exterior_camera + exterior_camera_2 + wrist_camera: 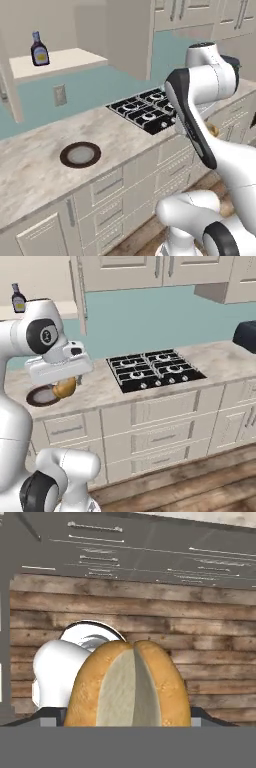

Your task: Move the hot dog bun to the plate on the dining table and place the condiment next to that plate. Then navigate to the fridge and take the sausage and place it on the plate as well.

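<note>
While the arm hangs over the wooden floor (pixel 210 617), its gripper (pixel 64 387) grips the hot dog bun (pixel 127 684), jaws spread wide.

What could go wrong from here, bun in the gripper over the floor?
1. The hot dog bun hangs over bare wood floor; a slip likely drops it there.
2. The small brown-rimmed plate on the counter could be mistaken for the target.
3. The gripper rides near the counter edge; swinging might clip it.

Counter (pixel 35 170) mostly bare; small plate (pixel 80 154), stove (pixel 155 370) occupy patches; cabinets (pixel 120 271) overhang.
</note>
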Robot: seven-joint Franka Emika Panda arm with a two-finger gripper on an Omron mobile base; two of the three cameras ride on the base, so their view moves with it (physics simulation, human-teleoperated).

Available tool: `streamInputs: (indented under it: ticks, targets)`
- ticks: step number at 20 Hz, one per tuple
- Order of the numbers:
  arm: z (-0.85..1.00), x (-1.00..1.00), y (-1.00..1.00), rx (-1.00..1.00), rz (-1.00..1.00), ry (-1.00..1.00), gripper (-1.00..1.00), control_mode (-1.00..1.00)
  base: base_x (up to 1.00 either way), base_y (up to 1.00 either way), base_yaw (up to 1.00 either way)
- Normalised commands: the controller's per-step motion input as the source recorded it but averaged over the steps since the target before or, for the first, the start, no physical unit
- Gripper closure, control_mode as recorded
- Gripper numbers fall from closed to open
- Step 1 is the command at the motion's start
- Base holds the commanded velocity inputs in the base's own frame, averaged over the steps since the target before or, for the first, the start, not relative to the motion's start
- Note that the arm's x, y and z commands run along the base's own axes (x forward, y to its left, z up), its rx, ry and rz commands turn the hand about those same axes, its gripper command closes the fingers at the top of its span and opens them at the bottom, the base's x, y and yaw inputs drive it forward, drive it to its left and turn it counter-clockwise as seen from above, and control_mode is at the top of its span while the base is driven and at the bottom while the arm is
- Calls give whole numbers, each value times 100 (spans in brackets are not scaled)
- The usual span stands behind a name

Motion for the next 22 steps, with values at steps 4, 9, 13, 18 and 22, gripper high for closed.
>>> streamInputs:
  ticks: [4,9,13,18,22]
  targets:
    - [0,0,0,0,0,0,100,100,0,-35,-88]
    - [0,0,0,0,0,0,100,100,0,-42,-86]
    - [0,0,0,0,0,0,100,100,3,-51,-83]
    - [0,0,0,0,0,0,100,100,18,-63,-75]
    - [0,0,0,0,0,0,100,100,74,-56,-59]
